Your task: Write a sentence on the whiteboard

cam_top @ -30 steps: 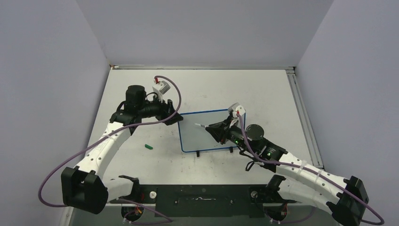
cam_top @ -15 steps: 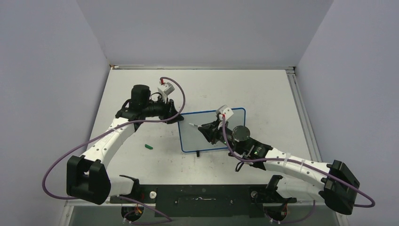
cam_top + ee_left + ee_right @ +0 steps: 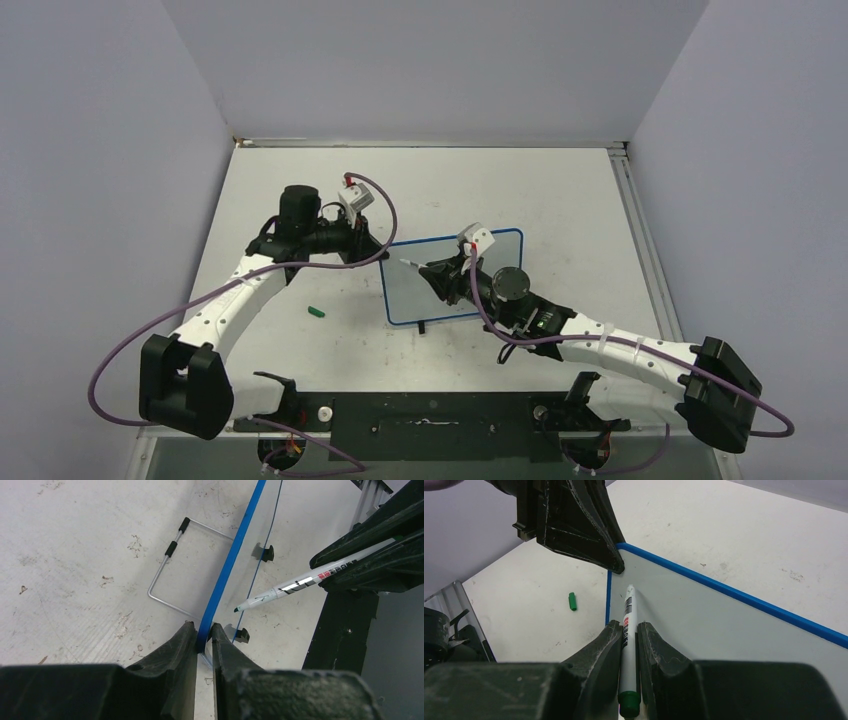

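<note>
The whiteboard [image 3: 408, 298] stands on the table, white with a blue frame [image 3: 231, 560]. No sentence is in view on it; the face that shows [image 3: 704, 615] is blank. My left gripper [image 3: 378, 251] [image 3: 202, 628] is shut on the frame at the board's upper left corner. My right gripper [image 3: 434, 275] [image 3: 626, 625] is shut on a white marker with a green end [image 3: 628, 611] [image 3: 295, 586]. The marker tip [image 3: 404, 263] points at the board's upper left area, close to the surface. Whether it touches I cannot tell.
A green marker cap [image 3: 317, 311] [image 3: 572, 601] lies on the table left of the board. A bent wire stand [image 3: 167, 575] lies behind the board, and the board's black feet [image 3: 421, 326] are at its near edge. Grey walls enclose the table.
My left gripper has closed onto the board's upper left corner. The right arm has carried the marker leftward across the board, mostly in the first half second.
</note>
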`<action>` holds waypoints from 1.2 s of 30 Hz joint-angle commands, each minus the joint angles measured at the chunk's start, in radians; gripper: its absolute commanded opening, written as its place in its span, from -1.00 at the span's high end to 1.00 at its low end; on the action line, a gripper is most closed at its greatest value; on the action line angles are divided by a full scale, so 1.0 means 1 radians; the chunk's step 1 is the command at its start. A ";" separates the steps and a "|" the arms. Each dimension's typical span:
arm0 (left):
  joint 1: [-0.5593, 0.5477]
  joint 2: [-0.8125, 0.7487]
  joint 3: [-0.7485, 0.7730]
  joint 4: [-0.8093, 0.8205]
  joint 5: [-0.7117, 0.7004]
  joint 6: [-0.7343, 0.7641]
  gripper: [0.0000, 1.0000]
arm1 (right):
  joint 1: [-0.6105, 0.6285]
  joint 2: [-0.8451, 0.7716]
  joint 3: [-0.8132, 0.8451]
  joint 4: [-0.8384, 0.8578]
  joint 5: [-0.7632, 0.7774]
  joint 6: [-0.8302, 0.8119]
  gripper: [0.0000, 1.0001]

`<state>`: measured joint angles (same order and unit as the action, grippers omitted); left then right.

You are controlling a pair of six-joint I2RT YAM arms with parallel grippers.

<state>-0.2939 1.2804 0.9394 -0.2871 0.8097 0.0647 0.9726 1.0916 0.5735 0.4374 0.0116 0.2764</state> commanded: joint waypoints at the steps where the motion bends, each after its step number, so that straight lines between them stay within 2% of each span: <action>1: -0.001 -0.032 -0.031 0.026 -0.017 0.060 1.00 | 0.011 -0.010 0.040 0.083 0.005 -0.014 0.89; 11: -0.004 -0.016 -0.043 -0.004 -0.022 0.115 1.00 | 0.020 0.014 0.044 0.122 0.007 -0.022 0.89; 29: -0.003 -0.004 -0.036 -0.016 0.002 0.119 1.00 | 0.027 0.063 0.052 0.173 0.057 -0.046 0.89; 36: -0.002 -0.005 -0.033 -0.018 0.002 0.120 1.00 | 0.031 0.072 0.050 0.135 0.085 -0.052 0.89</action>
<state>-0.2939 1.2644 0.9188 -0.2726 0.8284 0.1432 0.9962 1.1591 0.5854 0.5373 0.0597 0.2413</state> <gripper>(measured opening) 0.121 0.152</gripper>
